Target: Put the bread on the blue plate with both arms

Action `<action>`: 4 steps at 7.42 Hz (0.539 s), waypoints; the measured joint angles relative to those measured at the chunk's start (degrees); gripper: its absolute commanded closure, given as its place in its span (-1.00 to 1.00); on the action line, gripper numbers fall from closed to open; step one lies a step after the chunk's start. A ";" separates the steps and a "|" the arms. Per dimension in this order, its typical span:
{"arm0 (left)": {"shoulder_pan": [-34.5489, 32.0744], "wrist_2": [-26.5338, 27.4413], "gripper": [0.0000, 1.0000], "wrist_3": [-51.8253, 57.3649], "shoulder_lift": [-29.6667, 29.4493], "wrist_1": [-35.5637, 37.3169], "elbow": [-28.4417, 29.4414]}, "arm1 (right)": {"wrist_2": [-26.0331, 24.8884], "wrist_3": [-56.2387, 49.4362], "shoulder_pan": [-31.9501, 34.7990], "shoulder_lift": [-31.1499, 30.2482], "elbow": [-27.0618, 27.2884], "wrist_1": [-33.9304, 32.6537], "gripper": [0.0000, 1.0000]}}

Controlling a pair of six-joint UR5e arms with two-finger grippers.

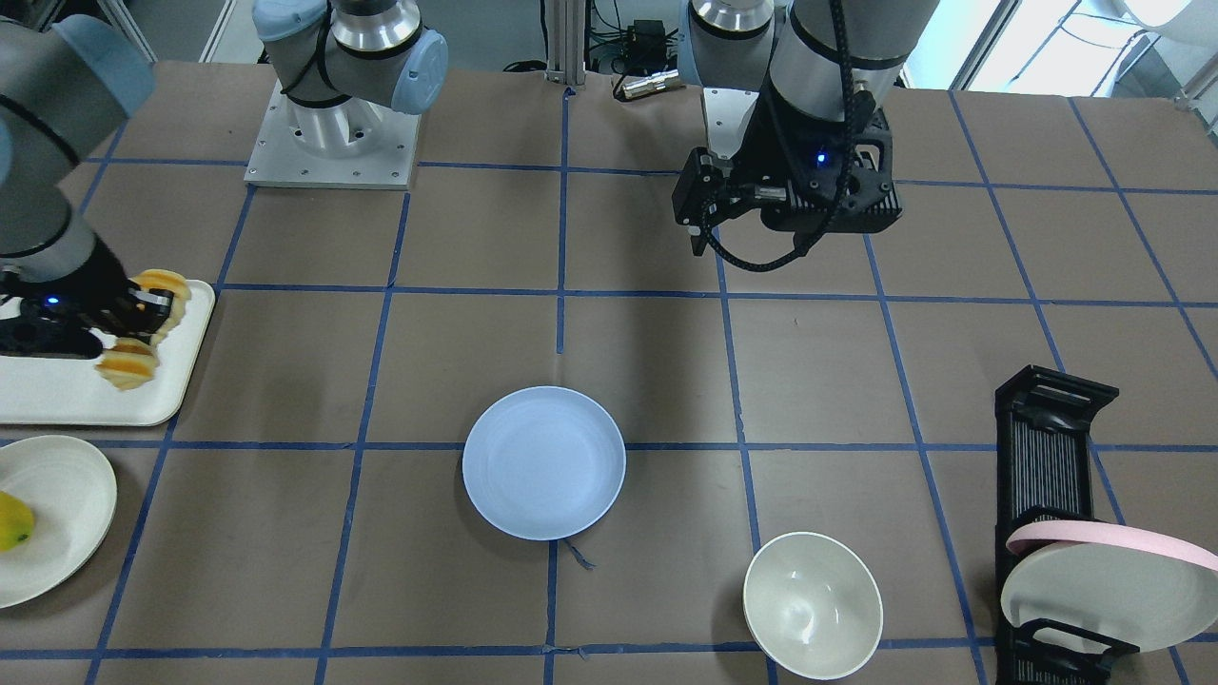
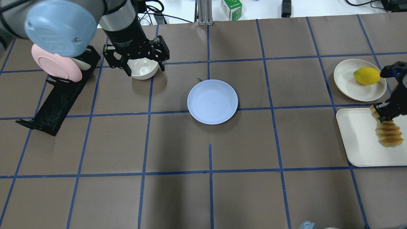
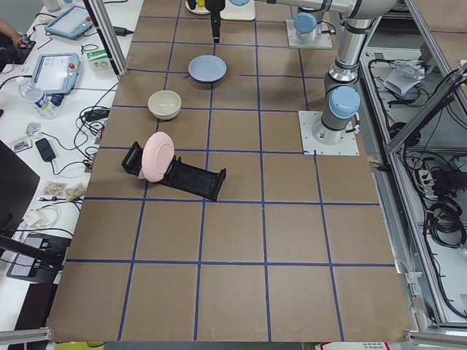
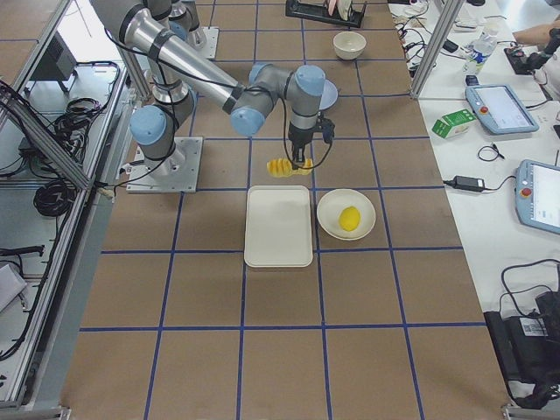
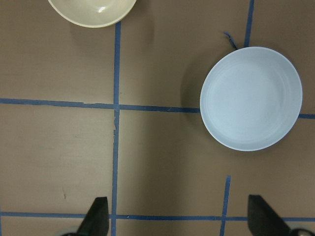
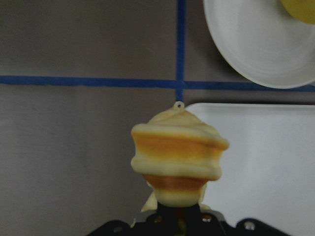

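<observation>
The bread (image 2: 388, 134), a ridged yellow-orange loaf, hangs from my right gripper (image 2: 385, 112), which is shut on its upper end and holds it above the white tray (image 2: 357, 143). It also shows in the front view (image 1: 128, 366) and in the right wrist view (image 6: 177, 157). The pale blue plate (image 2: 212, 101) lies empty at the table's middle, also in the front view (image 1: 543, 463) and the left wrist view (image 5: 251, 98). My left gripper (image 2: 136, 62) is open and empty, hovering above the table near the cream bowl, to the left of the plate.
A cream bowl (image 2: 144, 70) sits off to one side of my left gripper. A black dish rack (image 2: 57, 105) with a pink-rimmed plate (image 2: 54, 63) stands at the far left. A cream plate (image 2: 349, 86) with a yellow fruit (image 2: 367, 76) lies behind the tray.
</observation>
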 measured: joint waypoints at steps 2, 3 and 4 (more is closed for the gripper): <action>2.09 1.70 -1.00 3.59 2.70 -0.90 -3.16 | 4.44 12.13 12.19 3.48 -2.99 -0.10 1.00; 3.71 1.94 -1.00 6.24 3.61 -0.86 -4.40 | 5.30 16.96 17.29 6.80 -5.78 -0.37 1.00; 4.59 1.93 -1.00 7.91 4.13 -0.82 -5.06 | 5.69 21.70 22.03 10.75 -10.06 -0.54 1.00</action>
